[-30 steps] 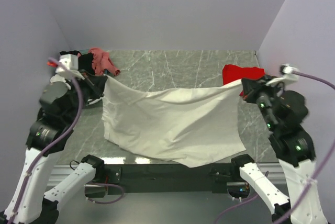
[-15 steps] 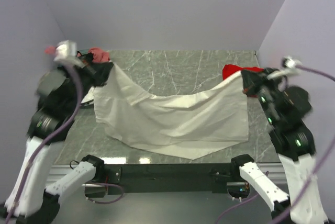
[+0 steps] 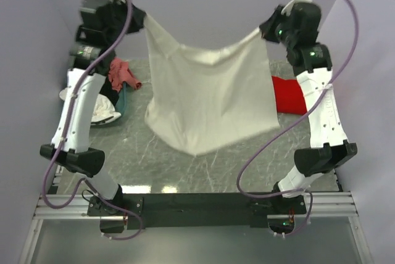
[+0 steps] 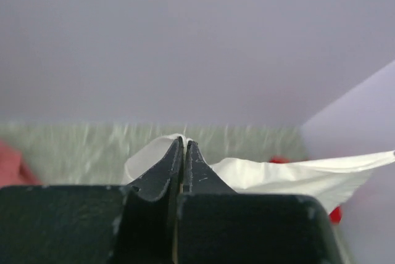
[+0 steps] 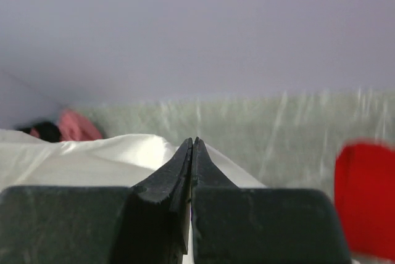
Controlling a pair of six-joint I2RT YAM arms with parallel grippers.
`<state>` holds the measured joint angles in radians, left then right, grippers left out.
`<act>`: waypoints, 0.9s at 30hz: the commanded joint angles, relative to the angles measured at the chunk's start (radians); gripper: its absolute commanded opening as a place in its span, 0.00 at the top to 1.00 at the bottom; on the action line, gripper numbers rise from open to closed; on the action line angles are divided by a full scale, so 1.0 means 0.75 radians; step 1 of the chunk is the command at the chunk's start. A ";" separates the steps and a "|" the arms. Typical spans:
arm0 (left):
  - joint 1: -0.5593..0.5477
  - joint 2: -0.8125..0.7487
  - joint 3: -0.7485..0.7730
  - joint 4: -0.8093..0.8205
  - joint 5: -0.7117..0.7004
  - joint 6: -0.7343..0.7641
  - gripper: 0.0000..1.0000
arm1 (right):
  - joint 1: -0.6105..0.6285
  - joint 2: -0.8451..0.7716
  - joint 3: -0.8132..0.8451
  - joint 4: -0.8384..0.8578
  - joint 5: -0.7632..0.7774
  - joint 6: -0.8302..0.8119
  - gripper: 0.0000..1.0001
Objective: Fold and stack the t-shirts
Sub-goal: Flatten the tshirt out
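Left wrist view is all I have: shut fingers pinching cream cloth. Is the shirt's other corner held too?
Observer: Yes, the right gripper is shut on the cream t-shirt's other top corner.
Operator: How does it hang?
Observer: Spread wide and held high, top edge sagging in the middle, bottom drooping toward the table.
Operator: What's that red I glimpse?
Observer: A red t-shirt lying on the table's right side, beside the right arm.

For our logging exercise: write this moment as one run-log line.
left end effector: shut on cream t-shirt corner | right end effector: shut on opposite corner | cream t-shirt: hangs spread between them | red t-shirt: on table
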<state>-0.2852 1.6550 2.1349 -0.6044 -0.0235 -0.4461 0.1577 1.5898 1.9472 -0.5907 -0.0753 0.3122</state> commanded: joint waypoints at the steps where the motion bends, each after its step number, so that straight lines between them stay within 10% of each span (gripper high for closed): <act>1: 0.026 -0.094 0.252 0.165 0.001 0.081 0.99 | -0.038 -0.005 0.408 0.010 -0.034 -0.026 1.00; 5: 0.030 -0.233 0.126 0.388 0.021 0.094 0.99 | -0.055 -0.056 0.504 0.035 -0.033 -0.026 1.00; 15: 0.028 -0.664 -0.255 0.430 0.154 0.081 0.99 | -0.055 -0.555 -0.065 0.209 -0.004 -0.062 1.00; 27: 0.028 -0.875 -0.147 0.288 0.131 0.020 0.99 | -0.055 -0.845 -0.019 0.041 0.233 -0.185 1.00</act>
<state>-0.2649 1.0286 1.9579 -0.4141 0.0738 -0.4129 0.1196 0.9859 1.8740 -0.5636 0.0277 0.2150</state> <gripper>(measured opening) 0.023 0.007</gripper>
